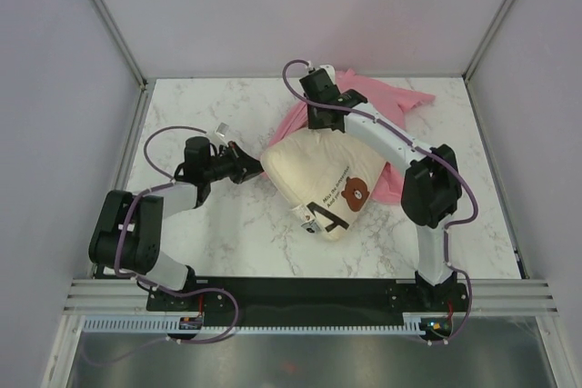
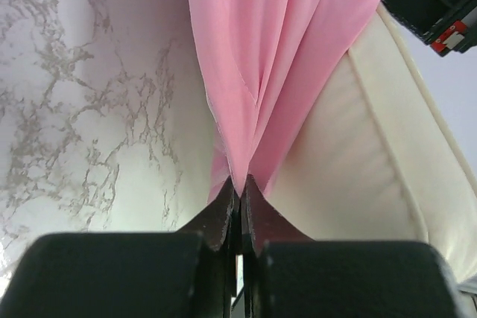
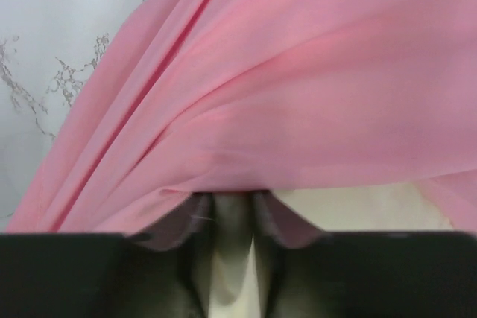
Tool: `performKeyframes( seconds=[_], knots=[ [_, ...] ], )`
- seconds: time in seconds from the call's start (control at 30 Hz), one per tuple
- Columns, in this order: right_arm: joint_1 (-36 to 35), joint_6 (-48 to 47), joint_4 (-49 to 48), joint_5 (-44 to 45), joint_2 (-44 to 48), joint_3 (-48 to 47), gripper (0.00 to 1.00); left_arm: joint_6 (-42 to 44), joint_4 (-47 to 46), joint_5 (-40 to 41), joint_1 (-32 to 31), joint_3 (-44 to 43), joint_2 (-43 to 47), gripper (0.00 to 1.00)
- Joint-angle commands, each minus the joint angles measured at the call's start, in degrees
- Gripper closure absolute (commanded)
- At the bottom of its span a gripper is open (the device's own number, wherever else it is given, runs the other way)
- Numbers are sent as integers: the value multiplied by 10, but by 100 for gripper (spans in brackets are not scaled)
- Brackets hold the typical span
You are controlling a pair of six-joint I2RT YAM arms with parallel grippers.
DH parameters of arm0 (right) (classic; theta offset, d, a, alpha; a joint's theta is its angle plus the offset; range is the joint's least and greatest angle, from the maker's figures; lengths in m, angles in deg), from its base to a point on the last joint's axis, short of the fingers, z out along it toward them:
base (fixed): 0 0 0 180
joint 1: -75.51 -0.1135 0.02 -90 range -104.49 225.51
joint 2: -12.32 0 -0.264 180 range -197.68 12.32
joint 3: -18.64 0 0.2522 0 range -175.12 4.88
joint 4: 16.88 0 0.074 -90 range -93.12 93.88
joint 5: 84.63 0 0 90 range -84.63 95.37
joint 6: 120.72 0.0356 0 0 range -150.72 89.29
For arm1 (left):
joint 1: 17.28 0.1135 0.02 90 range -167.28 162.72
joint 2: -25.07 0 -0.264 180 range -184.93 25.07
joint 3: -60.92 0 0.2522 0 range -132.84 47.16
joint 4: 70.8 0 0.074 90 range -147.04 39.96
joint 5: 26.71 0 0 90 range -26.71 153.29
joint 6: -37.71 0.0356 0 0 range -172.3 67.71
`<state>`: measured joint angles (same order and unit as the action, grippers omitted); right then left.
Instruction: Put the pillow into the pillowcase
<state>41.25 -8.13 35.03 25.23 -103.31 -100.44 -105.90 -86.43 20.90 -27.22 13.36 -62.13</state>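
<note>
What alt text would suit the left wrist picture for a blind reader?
The left claw is shut on a fold of the pink pillowcase. The cream pillow bulges on the right, marble table on the left.

Lettering on the pillow is illegibly small.

A white, grey-veined marble table fills the booth under soft, even light. Plain pale walls close it in left, right and far, with slim metal posts at the far corners. Along the near edge run a black plate and ribbed aluminium rails. Nearer still is perhaps a glossy grey panel.
</note>
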Motion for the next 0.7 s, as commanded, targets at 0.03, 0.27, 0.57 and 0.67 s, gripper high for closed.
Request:
performKeyframes(
  seconds=[0.03,0.27,0.57,0.67],
  knots=[
    [30,-30,-26,60,5,-32,58,38,79,-30,17,-3,26,98],
    [17,-52,-26,45,87,24,31,10,83,20,49,-1,30,98],
    [31,-47,-33,47,209,184,23,-10,77,52,167,-2,17,98],
    [31,-44,-37,45,249,230,20,-1,86,61,173,-17,11,84]
  ],
)
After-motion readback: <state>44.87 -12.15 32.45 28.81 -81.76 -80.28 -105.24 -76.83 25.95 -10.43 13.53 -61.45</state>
